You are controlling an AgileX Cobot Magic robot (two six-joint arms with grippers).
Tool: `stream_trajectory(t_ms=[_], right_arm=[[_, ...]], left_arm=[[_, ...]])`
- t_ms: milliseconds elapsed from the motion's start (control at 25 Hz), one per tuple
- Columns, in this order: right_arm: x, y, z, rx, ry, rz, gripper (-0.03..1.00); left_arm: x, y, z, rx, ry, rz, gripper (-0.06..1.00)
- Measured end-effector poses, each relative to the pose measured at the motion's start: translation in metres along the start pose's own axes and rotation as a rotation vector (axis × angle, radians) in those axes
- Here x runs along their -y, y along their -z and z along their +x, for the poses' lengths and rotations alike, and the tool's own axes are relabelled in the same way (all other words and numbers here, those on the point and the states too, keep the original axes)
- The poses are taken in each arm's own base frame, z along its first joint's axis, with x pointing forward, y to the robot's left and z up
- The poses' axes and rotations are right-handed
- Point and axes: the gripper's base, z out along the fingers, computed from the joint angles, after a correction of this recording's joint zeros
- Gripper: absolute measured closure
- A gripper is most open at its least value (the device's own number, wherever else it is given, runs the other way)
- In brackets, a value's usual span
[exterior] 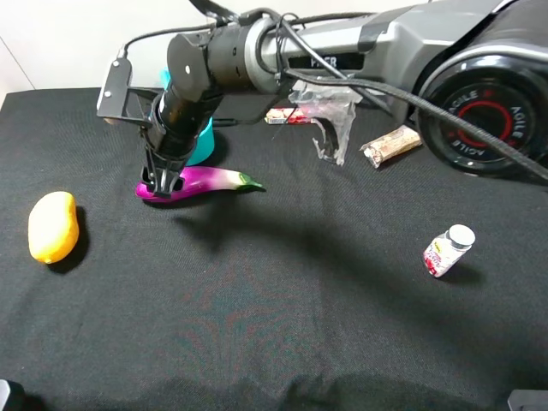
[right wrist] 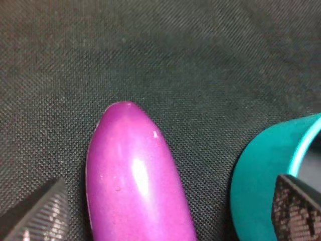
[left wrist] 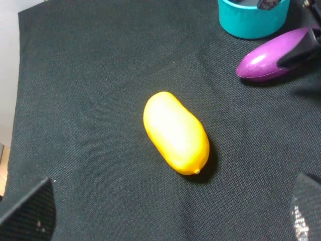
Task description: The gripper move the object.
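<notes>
The magenta-purple eggplant (exterior: 214,180) lies on the black cloth just in front of the teal pot (exterior: 204,141), with its green stem pointing right. My right gripper (exterior: 163,181) reaches across to the left and stands over the eggplant's rounded purple end. In the right wrist view the eggplant (right wrist: 135,175) lies between the fingers of my right gripper (right wrist: 165,211), which are wide apart and not touching it. My left gripper (left wrist: 168,221) is open and empty, facing the yellow mango (left wrist: 175,133). The eggplant (left wrist: 266,60) also shows in the left wrist view.
The mango (exterior: 53,227) lies at the left. A small white-capped bottle (exterior: 447,250) lies at the right. Snack bars lie at the back. The teal pot (right wrist: 261,170) sits close beside the right gripper's finger.
</notes>
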Motion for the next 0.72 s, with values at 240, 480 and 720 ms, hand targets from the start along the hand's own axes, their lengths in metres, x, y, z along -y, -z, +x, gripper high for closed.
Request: stream_trajectory(t_ms=[240,480,720], right_arm=[[0.002,0.012,-0.006,0.010,-0.010,0.001,0.35],[0.001,0.029,-0.012,0.001,-0.016,-0.019,0.35],[0.012,0.056,-0.008,-0.044,-0.071,-0.023,0.35]], left_arm=[[0.000,0.000,0.000,0.000,0.000,0.000,-0.05],[0.000,0.000,0.000,0.000,0.000,0.000,-0.05],[0.000,0.000,0.000,0.000,0.000,-0.001,-0.05]])
